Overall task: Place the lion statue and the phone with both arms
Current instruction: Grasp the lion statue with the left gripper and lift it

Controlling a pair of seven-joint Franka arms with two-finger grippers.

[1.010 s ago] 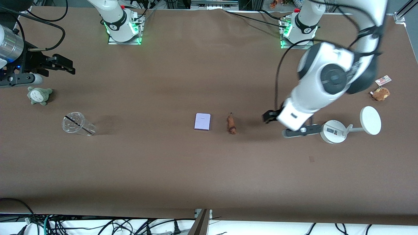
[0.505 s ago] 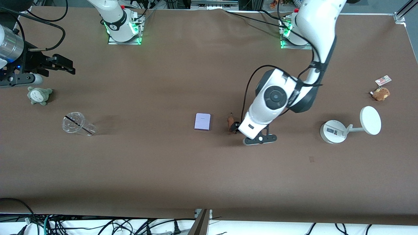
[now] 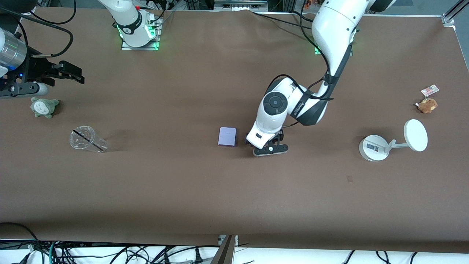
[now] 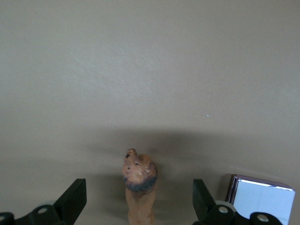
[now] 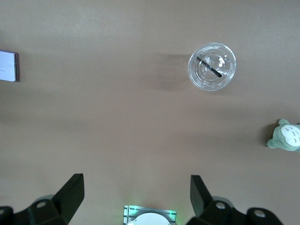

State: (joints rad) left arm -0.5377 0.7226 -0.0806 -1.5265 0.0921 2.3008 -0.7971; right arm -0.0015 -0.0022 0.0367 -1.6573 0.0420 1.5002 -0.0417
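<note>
The lion statue (image 4: 139, 185) lies on the brown table, mane end pointing away from the wrist. It sits between the open fingers of my left gripper (image 4: 139, 206), neither finger touching it. In the front view my left gripper (image 3: 266, 142) is low over the table's middle and its hand hides the lion. The phone (image 3: 227, 136), a pale lavender rectangle, lies flat just beside it toward the right arm's end; it also shows in the left wrist view (image 4: 260, 199) and the right wrist view (image 5: 8, 65). My right gripper (image 3: 77, 76) waits open and empty, raised over the right arm's end.
A clear cup (image 3: 88, 139) with a black straw lies toward the right arm's end, and a grey-green plush (image 3: 44, 107) lies under the right gripper. A white round-based stand (image 3: 388, 145) and a brown plush with a card tag (image 3: 427, 105) are at the left arm's end.
My left arm has swept from beside the white stand toward the middle of the table and come down over the lion. The right arm has not moved.
</note>
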